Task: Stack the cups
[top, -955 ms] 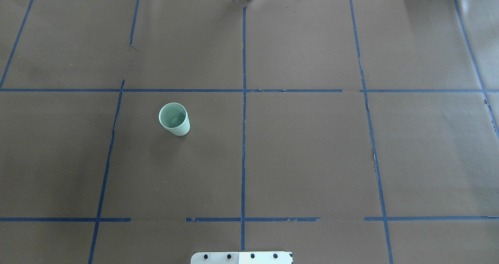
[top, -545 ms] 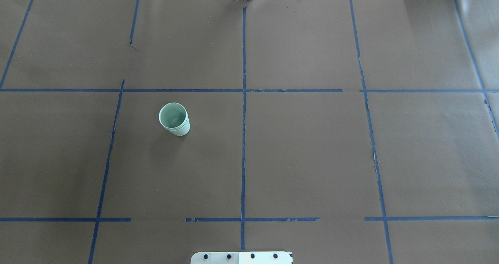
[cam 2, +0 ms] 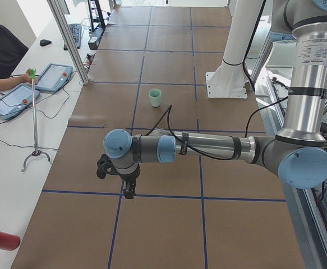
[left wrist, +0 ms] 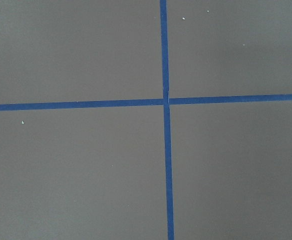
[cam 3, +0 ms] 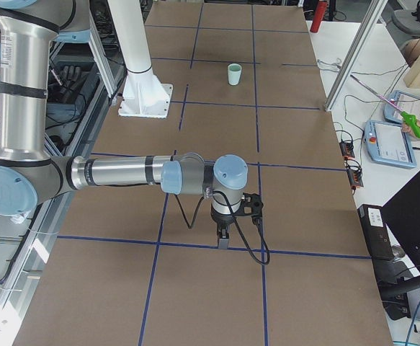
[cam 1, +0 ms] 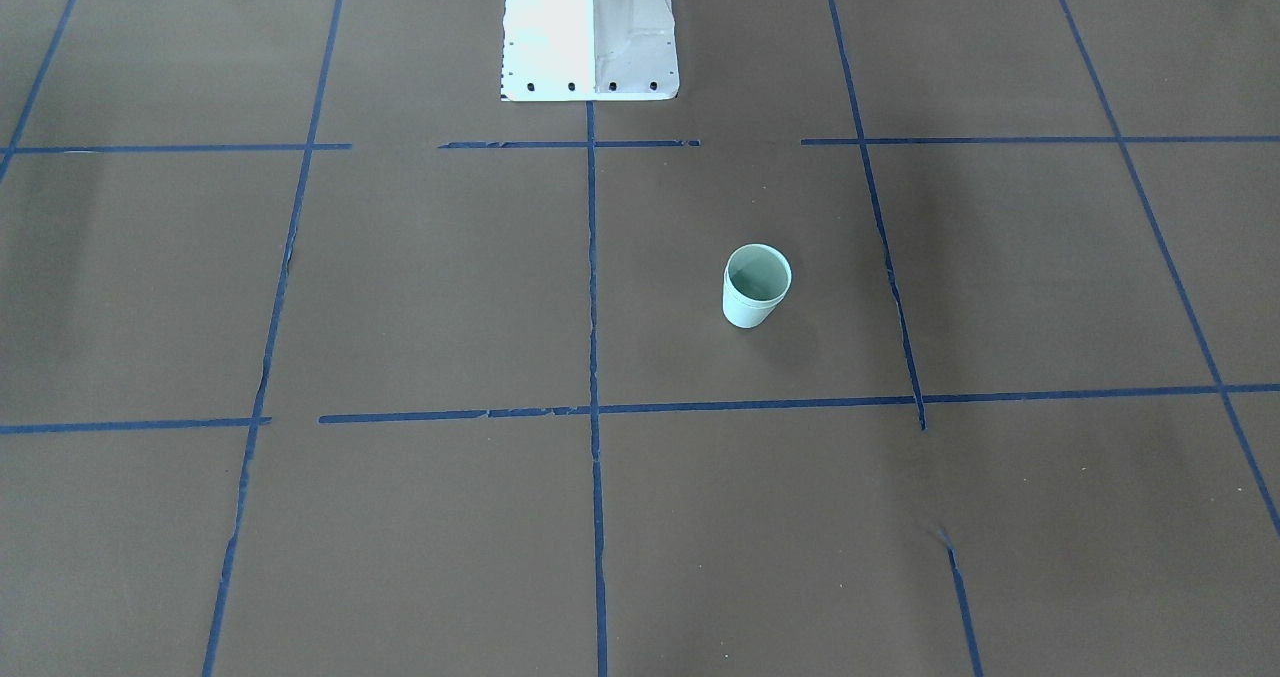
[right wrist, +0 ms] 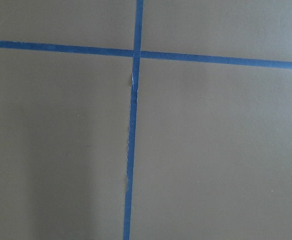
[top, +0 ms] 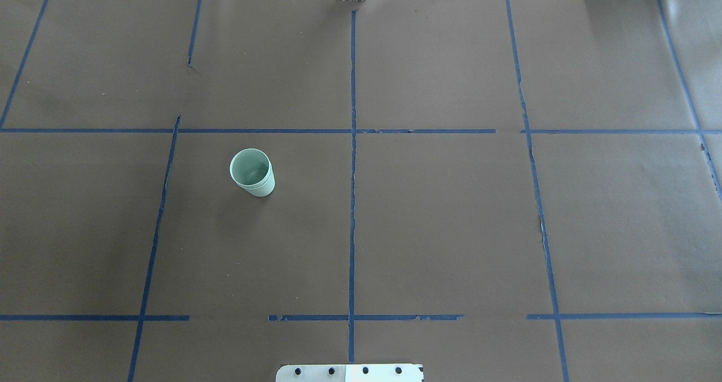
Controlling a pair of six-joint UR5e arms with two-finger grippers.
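The mint-green cups (top: pixel 252 172) stand upright on the brown table (top: pixel 451 229), on the robot's left side. They look like one cup tucked inside the other. The left gripper (cam 2: pixel 128 193) hangs over a blue tape line (cam 2: pixel 208 197), well apart from them. The right gripper (cam 3: pixel 223 244) hangs at the table's other end. I cannot tell if either gripper's fingers are spread or pressed together.

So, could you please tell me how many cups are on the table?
1 visible: a cup upright on the table, robot's left side; a second may sit nested inside it.
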